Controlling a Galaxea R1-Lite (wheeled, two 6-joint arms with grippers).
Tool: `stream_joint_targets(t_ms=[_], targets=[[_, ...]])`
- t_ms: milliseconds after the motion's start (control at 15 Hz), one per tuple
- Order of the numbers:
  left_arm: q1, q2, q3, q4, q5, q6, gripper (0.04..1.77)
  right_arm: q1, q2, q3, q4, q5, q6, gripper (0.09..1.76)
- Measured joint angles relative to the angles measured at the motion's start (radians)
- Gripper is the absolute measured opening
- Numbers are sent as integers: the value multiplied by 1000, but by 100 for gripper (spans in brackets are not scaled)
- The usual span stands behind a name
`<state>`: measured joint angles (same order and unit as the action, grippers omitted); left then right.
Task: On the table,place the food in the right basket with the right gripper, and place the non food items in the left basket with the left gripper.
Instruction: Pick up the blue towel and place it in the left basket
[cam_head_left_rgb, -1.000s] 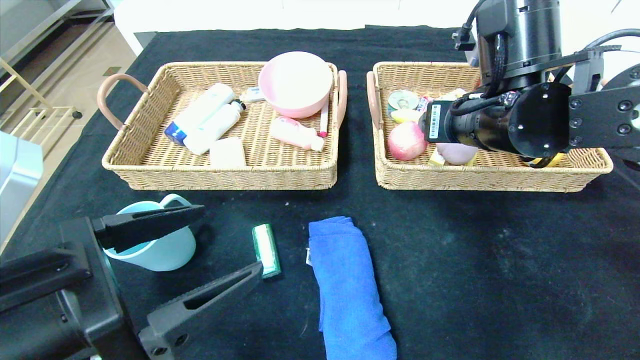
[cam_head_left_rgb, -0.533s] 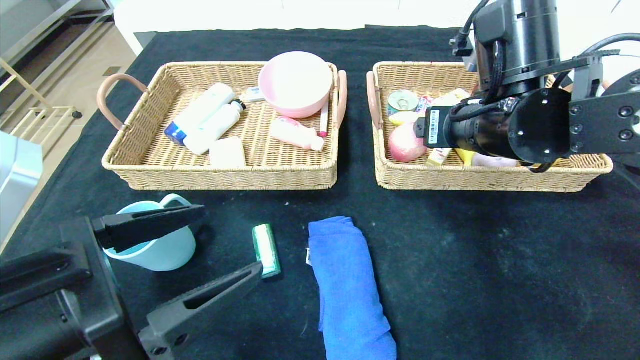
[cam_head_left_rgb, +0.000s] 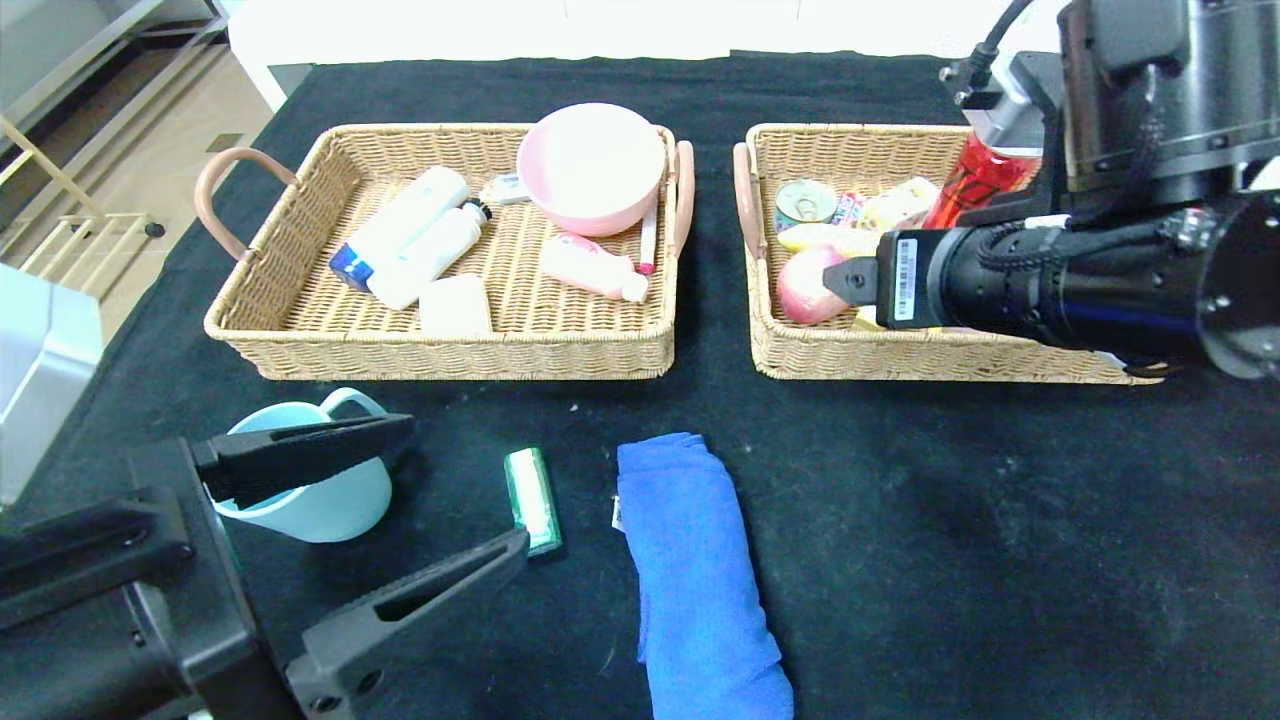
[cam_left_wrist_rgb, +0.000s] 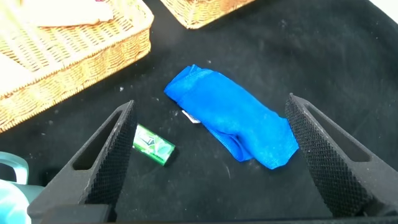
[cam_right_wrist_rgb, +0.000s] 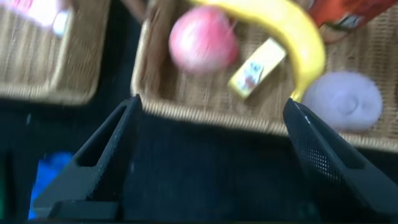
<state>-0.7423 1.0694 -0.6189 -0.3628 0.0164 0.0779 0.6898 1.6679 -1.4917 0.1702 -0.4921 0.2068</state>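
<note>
My left gripper (cam_head_left_rgb: 467, 483) hangs open and empty low at the near left of the table. Between its fingers the left wrist view shows a blue towel (cam_left_wrist_rgb: 236, 121) and a green gum pack (cam_left_wrist_rgb: 152, 145) lying on the black cloth. A light blue cup (cam_head_left_rgb: 310, 500) stands beside it. My right gripper (cam_right_wrist_rgb: 212, 102) is open and empty above the front rim of the right basket (cam_head_left_rgb: 900, 365). That basket holds an apple (cam_right_wrist_rgb: 204, 43), a banana (cam_right_wrist_rgb: 280, 31), a small yellow packet (cam_right_wrist_rgb: 256, 67) and a pale round item (cam_right_wrist_rgb: 345, 99). In the head view my right arm (cam_head_left_rgb: 1050, 290) hides that gripper.
The left basket (cam_head_left_rgb: 450, 355) holds white bottles, a pink bowl (cam_head_left_rgb: 590, 165) and other toiletries. A tin can (cam_head_left_rgb: 805, 200) and a red bottle (cam_head_left_rgb: 965, 180) sit at the back of the right basket. A metal shelf stands off the table's left edge.
My right arm has drawn back and to the right, from inside the right basket to its front rim, with its jaws widening. The pale round item stays in the basket. The left arm barely moved.
</note>
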Motion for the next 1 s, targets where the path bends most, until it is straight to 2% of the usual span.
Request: stream_joint_targets(t_ms=[133,400,600,800,1000], targets=[[1,4,2,3,0,0,172,24,-68,130,-63,81,-43,167],[5,16,4,5,0,0,172,44,-174,416,-380,325,-189,169],[6,28,4,6,5,-3,172,32,-229,537,-438,536,-256,169],[4,32,-2,10,29,-2,172,1,-278,627,-483,631,-310,170],[3,30,-10,10,51,-2,172,-17,-306,733,-635,663,-314,170]])
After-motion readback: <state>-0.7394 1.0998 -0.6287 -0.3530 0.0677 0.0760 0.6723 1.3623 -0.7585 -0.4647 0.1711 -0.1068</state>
